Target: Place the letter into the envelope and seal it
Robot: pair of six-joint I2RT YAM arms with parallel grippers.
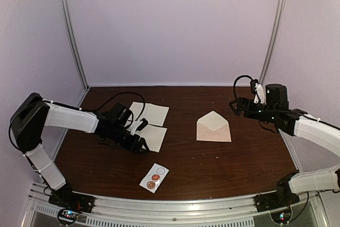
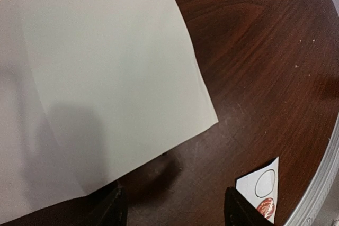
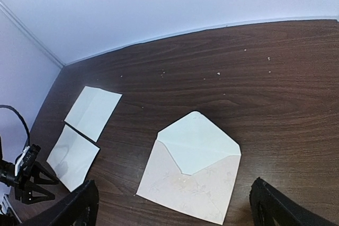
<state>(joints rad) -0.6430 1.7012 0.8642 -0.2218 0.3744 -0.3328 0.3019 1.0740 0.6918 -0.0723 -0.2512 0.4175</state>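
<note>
The envelope (image 1: 213, 127) lies flap-open toward the table's (image 1: 255, 158) right edge. The left gripper (image 2: 175, 205) and right gripper (image 1: 235, 107) both gape empty. The flat near sheet (image 1: 154, 136) may skid ahead of the left fingers instead of lifting.

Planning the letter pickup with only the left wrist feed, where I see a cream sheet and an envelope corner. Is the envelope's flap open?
Observer: Yes, the envelope lies flat, its flap open and pointing to the far side.
Operator: Where is the right gripper?
Observer: The right gripper hovers open and empty, right of the envelope.
Operator: How many seals on the strip?
Observer: The sticker strip shows two reddish round stickers and one white circle.
</note>
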